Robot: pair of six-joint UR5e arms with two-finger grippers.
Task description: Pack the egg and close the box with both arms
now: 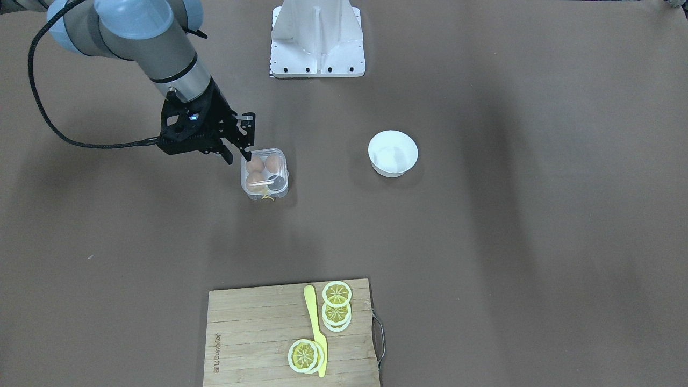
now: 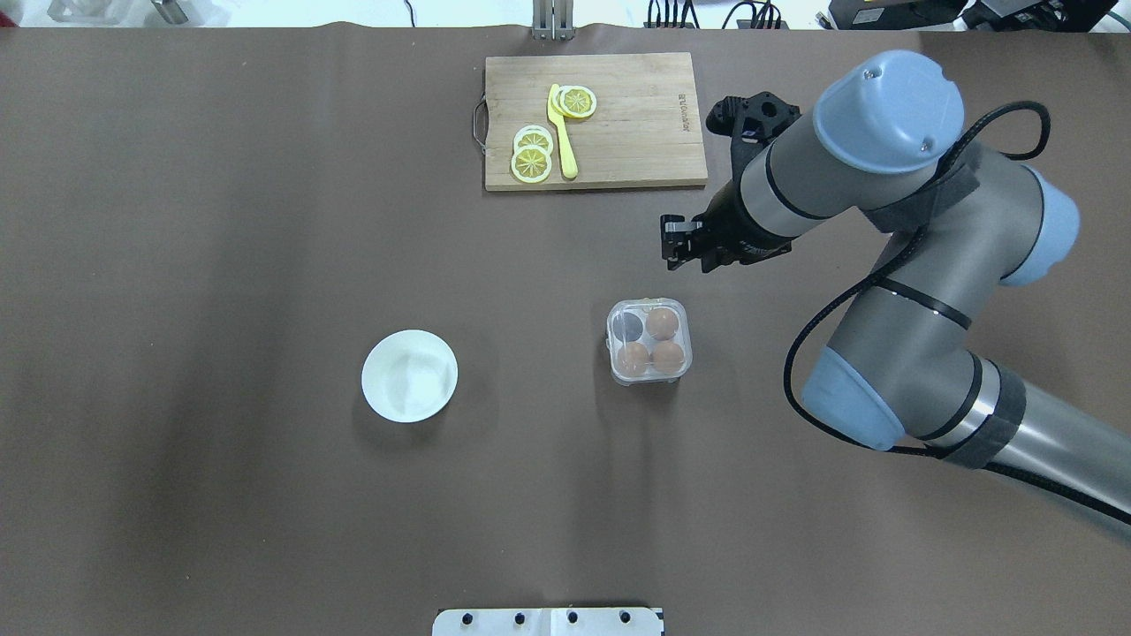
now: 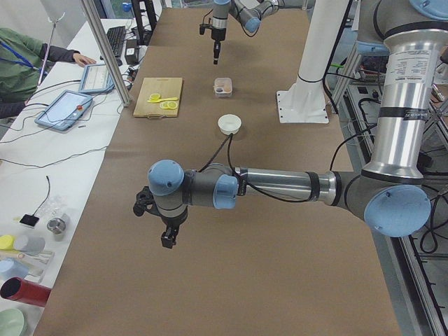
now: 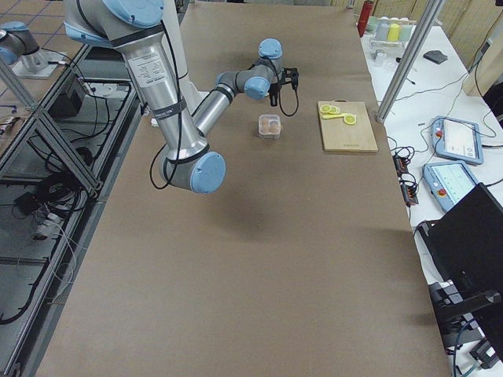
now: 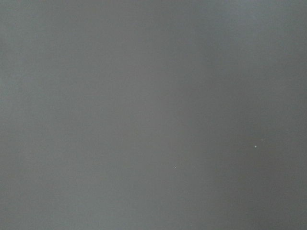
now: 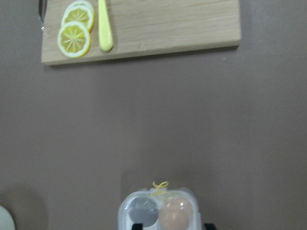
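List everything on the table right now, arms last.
box: one, clear plastic, mid-table, yellow string at one edge
eggs: three, tan-brown, in three of the box's four cells; fourth cell empty
bowl: one, white, beside the box, apart from it
cutting board: one, wooden, operators' side
lemon slices: at least four, yellow, overlapping in two groups on the board
knife: one, yellow, on the board between the groups
base block: one, white, robot's edge
right end effector: black, open, close to the box, holding nothing
left end effector: black, far from everything; open or shut unclear
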